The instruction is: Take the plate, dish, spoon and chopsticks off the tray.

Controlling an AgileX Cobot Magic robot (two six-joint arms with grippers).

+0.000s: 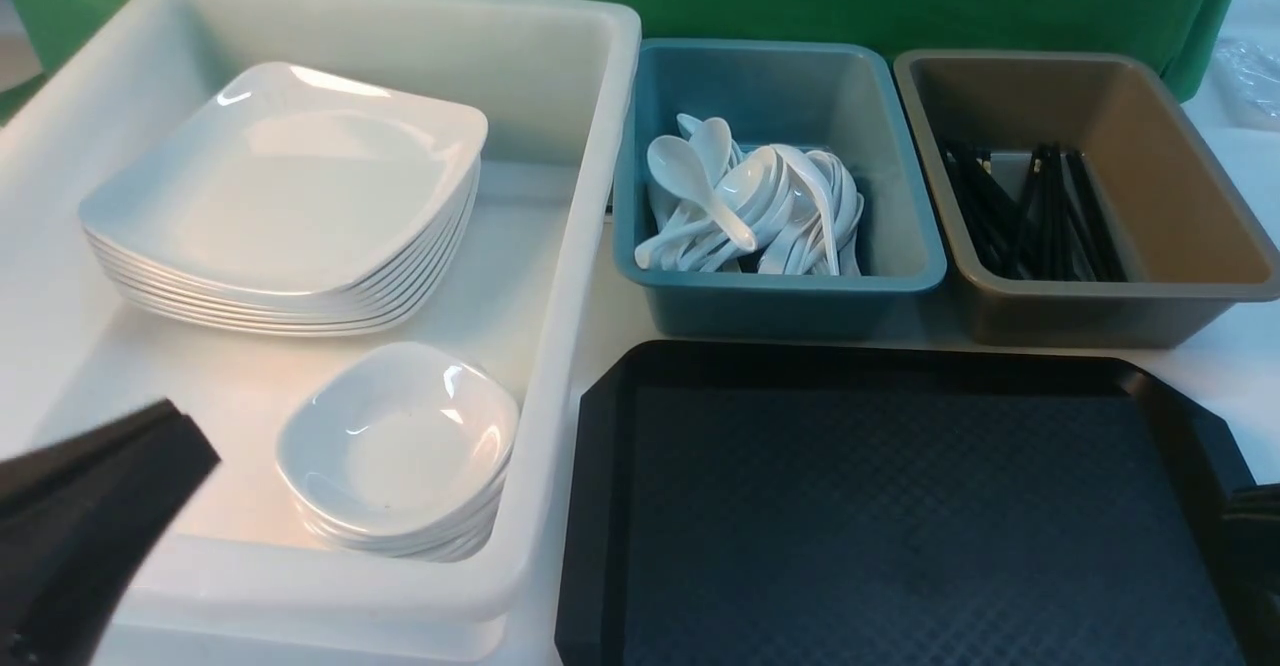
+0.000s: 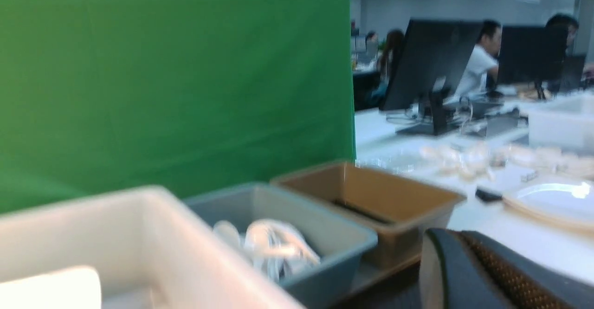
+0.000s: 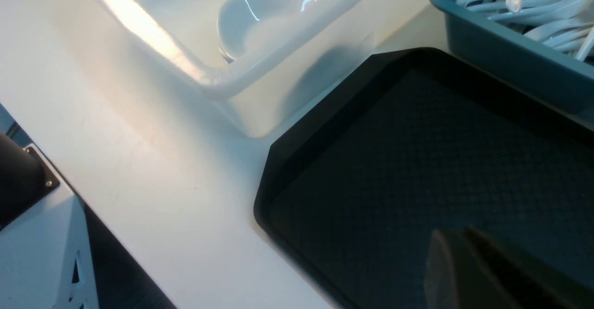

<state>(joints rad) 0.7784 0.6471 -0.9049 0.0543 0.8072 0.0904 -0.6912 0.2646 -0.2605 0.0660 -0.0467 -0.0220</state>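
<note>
Nearest the robot, the left gripper [image 1: 150, 446] shows at the lower left of the front view, over the near wall of the tub [image 1: 600, 246]. Its fingers are clenched together, grasping nothing visible. The right gripper [image 3: 468, 239] appears in its wrist view and at the right edge of the front view, above the tray [image 1: 590, 506]; fingers pressed together, nothing between them.

The tray lies bare at centre right, no tableware on its textured floor.

Left of the tray, touching or just beside it, stands the tub. In its near right corner sits the dish [image 1: 400, 436], topmost of a small stack. Farther back on the left rests the plate [image 1: 285, 171], atop a stack of like plates.

Beyond the tray, the teal bin [image 1: 900, 266] holds a heap of spoons, the spoon [image 1: 690, 181] uppermost. Right of it, the brown bin [image 1: 1200, 256] holds the chopsticks [image 1: 1040, 211].
</note>
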